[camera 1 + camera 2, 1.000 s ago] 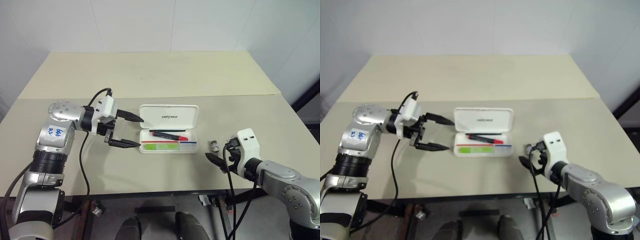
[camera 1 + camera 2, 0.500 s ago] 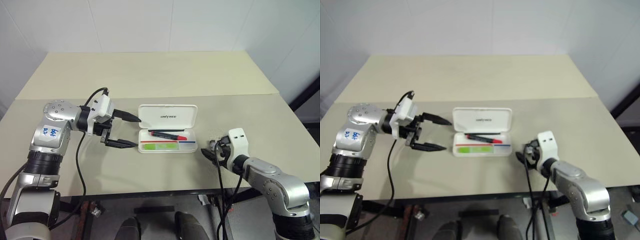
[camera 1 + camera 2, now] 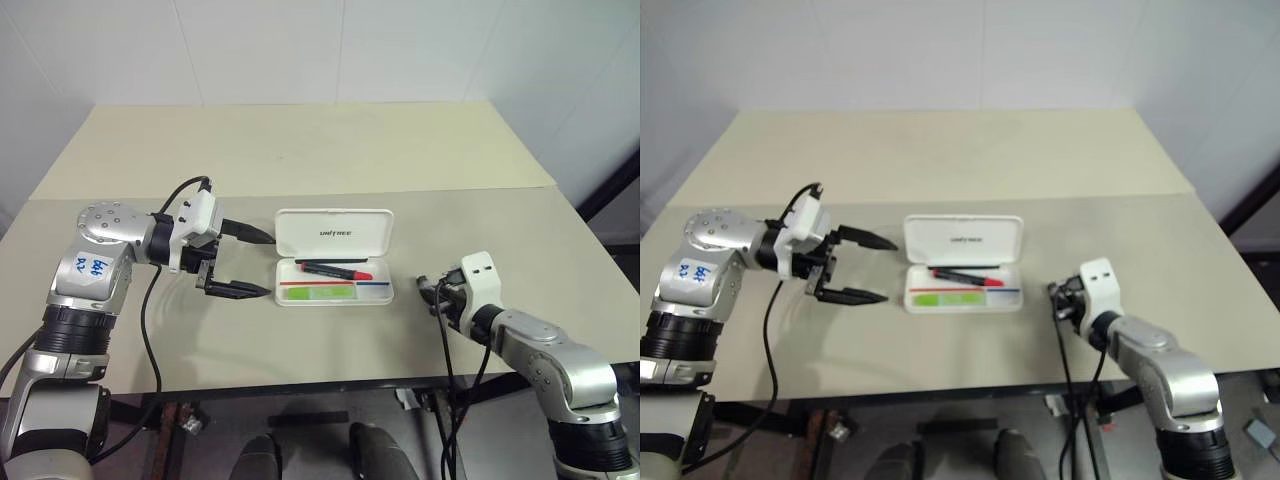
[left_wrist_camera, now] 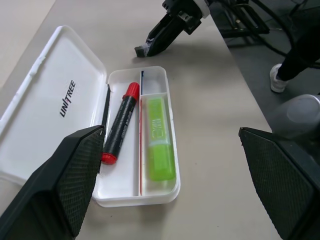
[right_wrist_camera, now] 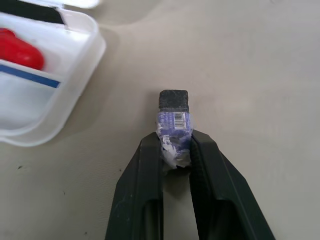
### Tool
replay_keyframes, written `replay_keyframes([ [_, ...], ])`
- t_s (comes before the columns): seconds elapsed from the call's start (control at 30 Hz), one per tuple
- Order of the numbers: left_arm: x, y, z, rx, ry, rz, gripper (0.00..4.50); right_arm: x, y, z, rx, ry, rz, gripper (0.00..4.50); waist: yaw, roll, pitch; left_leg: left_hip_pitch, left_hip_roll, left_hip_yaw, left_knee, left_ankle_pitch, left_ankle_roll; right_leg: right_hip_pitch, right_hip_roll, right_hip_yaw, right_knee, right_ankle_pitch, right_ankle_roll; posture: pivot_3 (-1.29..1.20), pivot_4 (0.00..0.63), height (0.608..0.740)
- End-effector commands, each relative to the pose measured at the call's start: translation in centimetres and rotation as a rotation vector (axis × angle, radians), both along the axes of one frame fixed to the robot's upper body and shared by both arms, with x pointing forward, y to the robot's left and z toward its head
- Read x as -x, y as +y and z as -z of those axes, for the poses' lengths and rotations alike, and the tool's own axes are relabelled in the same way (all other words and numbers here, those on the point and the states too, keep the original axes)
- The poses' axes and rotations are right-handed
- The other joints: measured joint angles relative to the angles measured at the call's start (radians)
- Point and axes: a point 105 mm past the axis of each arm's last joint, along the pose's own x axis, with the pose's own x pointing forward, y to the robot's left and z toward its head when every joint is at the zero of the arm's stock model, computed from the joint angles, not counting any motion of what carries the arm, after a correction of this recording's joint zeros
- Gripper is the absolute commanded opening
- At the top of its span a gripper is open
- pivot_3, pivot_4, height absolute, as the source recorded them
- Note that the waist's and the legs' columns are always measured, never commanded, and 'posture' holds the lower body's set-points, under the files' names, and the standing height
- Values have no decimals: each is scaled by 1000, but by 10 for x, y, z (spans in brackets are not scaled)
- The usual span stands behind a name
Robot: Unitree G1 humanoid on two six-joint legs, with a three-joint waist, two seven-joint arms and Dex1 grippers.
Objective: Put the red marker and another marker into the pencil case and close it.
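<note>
Fingers first: the right gripper (image 5: 176,150) has its two black fingers (image 5: 145,185) pinched onto a small eraser (image 5: 173,120), a dark block in a blue-and-white printed sleeve, sitting on the table (image 3: 300,150) just off the right end of the pencil case (image 3: 335,258). Looks to me like it's picking up a bit that's still part of the job, to put it away in the case.

The left gripper (image 3: 250,263) is spread wide with nothing in it, hanging just off the case's left end and pointing at it. My guess is it's parked there so it can flip the lid over.

The case itself is lying open, lid tilted back on the far side. The red marker (image 4: 119,124) is already in the compartment next to the lid, and the green highlighter (image 4: 159,138) is in the front compartment, the other side of the red-and-blue stripe (image 4: 140,131). So both are in, and the eraser looks like the only thing left to put in before closing.
</note>
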Motion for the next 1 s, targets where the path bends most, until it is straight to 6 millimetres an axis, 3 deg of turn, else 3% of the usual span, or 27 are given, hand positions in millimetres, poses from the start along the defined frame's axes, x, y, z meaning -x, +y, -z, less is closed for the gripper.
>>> replay_keyframes([
  [0.03,3,4,-12,10,-65,-4,4500,0,12,-32,10,-123,-178,373,-1,0,0,0,0,0,0,0,0,0,0,0,-1,0,0,0,150,740],
  [0.23,4,6,-8,10,-68,-8,4500,1,44,-53,111,-175,-585,373,-7,1,0,0,0,1,0,0,0,0,0,0,-1,0,1,0,150,740],
  [0.4,8,9,-6,1,-73,-15,4500,1,64,-47,217,-169,-829,373,-8,1,0,0,1,1,0,0,0,0,0,0,-1,0,1,0,150,740],
  [1.0,21,16,-8,0,-87,-68,4500,-24,64,-20,293,-99,-969,373,-15,1,1,0,1,1,0,-1,-1,0,0,0,1,1,1,0,150,740],
])
